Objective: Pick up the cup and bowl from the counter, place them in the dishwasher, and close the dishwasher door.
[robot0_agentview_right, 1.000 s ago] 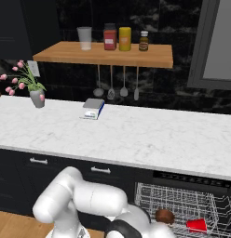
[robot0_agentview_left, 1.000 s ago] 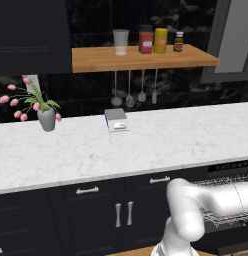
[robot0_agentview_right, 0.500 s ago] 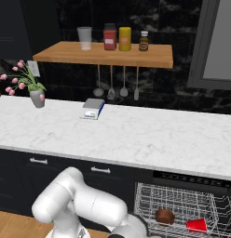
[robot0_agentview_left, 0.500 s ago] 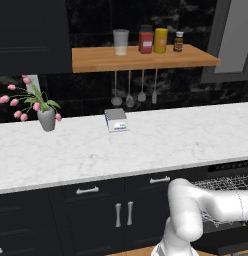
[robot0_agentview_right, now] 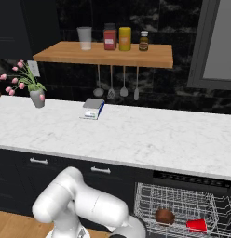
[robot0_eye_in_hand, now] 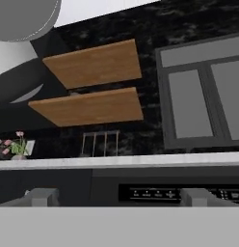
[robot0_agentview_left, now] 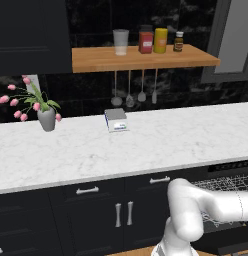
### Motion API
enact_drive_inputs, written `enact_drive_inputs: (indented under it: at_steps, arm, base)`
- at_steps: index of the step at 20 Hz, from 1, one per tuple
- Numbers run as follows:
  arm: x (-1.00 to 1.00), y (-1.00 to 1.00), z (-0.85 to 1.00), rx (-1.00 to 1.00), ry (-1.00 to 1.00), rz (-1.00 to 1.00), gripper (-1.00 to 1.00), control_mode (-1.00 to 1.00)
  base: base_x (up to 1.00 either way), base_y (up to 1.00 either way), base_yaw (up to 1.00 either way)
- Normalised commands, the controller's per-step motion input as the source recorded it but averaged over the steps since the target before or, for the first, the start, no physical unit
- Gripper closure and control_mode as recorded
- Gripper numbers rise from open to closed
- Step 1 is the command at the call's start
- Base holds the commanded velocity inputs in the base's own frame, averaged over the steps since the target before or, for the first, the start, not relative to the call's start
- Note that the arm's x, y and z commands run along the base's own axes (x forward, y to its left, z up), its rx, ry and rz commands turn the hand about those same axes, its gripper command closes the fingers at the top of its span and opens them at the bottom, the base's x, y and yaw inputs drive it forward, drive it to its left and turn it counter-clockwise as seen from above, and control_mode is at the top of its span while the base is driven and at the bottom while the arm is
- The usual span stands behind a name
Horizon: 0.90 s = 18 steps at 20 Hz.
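Gripper (robot0_eye_in_hand: 119,195) sits low in front of the dishwasher (robot0_agentview_right: 192,179), fingers (robot0_eye_in_hand: 42,197) spread wide with nothing between them, looking up past the counter (robot0_eye_in_hand: 116,161) edge toward two wooden shelves (robot0_eye_in_hand: 92,108). From the right base view, the bowl (robot0_agentview_right: 164,216) and the cup (robot0_agentview_right: 197,225) both lie in the wire rack (robot0_agentview_right: 180,204), bowl left of cup, near each other. Up on the counter stand a flower vase (robot0_agentview_right: 37,98) and a small scale (robot0_agentview_right: 93,109)
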Motion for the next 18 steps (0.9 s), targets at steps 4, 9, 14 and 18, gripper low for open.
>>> enact_drive_inputs:
  at_steps: [4, 9, 14, 18]
  arm:
    - [0.00, -0.07, -0.71, 0.00, -0.06, 0.00, -1.00, -1.00]
    - [0.00, -0.31, -0.96, 0.00, -0.08, 0.00, -1.00, -1.00]
    - [0.00, -0.25, -0.79, 0.00, -0.08, 0.00, -1.00, -1.00]
    - [0.51, -0.01, -0.25, -0.05, 0.00, 0.00, -1.00, -1.00]
  base:
    - [0.00, 0.00, 0.00]
    - [0.00, 0.00, 0.00]
    - [0.00, 0.00, 0.00]
    - [0.00, 0.00, 0.00]
